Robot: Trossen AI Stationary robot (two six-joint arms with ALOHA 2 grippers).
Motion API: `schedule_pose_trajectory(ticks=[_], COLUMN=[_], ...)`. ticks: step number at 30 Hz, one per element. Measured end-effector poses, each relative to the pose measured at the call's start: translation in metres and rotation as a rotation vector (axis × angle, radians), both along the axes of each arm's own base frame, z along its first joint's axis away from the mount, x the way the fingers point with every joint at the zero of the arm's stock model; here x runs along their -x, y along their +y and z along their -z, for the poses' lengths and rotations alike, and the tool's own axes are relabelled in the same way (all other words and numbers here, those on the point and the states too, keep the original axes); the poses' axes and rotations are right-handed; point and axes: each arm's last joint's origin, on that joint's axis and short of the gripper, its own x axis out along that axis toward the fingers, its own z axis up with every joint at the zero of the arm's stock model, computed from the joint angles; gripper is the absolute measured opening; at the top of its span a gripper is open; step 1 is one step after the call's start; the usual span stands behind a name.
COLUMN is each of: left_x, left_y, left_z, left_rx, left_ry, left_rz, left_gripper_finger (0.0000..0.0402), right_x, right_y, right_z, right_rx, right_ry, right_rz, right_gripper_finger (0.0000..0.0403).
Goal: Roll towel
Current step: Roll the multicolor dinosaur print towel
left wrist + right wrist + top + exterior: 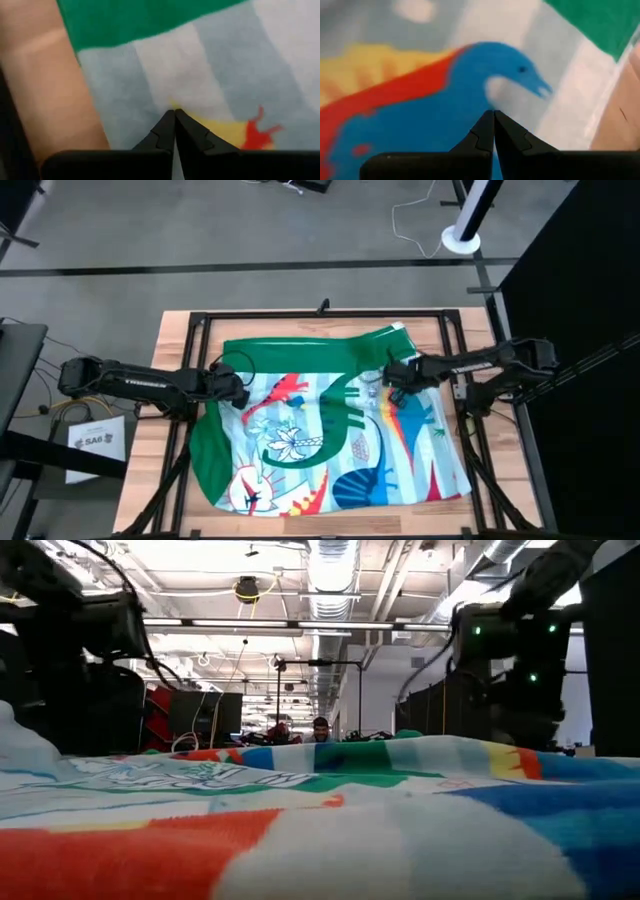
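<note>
Across the wooden table [175, 340] lies the towel [330, 435], soft and floppy; both claws, left gripper [240, 394] and right gripper [392, 376], pinched closed over it. Best grab: an edge.

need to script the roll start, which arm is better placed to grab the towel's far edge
Neither clearly. Left gripper and right gripper both sit shut over the towel near its far edge; the left looks slightly closer to that green edge.
</note>
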Motion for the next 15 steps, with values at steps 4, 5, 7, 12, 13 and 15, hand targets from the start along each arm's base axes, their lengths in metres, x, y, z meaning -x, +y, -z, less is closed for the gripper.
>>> schedule_pose_trajectory(ticks=[4, 5, 7, 12, 13, 15], left_x=[0.008, 0.008, 0.009, 0.005, 0.004, 0.004], left_y=[0.001, 0.001, 0.001, 0.000, 0.001, 0.003], left_z=[0.008, 0.007, 0.004, -0.014, -0.015, -0.016], left_rx=[0.002, 0.002, 0.012, 0.060, 0.057, 0.048], left_ry=[0.000, -0.001, 0.006, -0.025, -0.030, -0.036], left_rz=[-0.055, -0.055, -0.033, 0.024, 0.035, 0.034], left_gripper_finger=[0.0000, 0.0000, 0.0000, 0.0000, 0.0000, 0.0000], right_x=[0.018, 0.020, 0.018, -0.007, -0.013, -0.021], right_y=[-0.018, -0.020, -0.021, -0.032, -0.037, -0.049], right_z=[0.000, -0.001, -0.007, -0.025, -0.027, -0.024], right_rx=[-0.032, -0.034, -0.037, 0.036, 0.048, 0.015], right_ry=[0.100, 0.111, 0.109, -0.113, -0.181, -0.266], right_rz=[0.145, 0.160, 0.164, 0.051, 0.011, -0.031], right_gripper_finger=[0.0000, 0.0000, 0.0000, 0.0000, 0.0000, 0.0000])
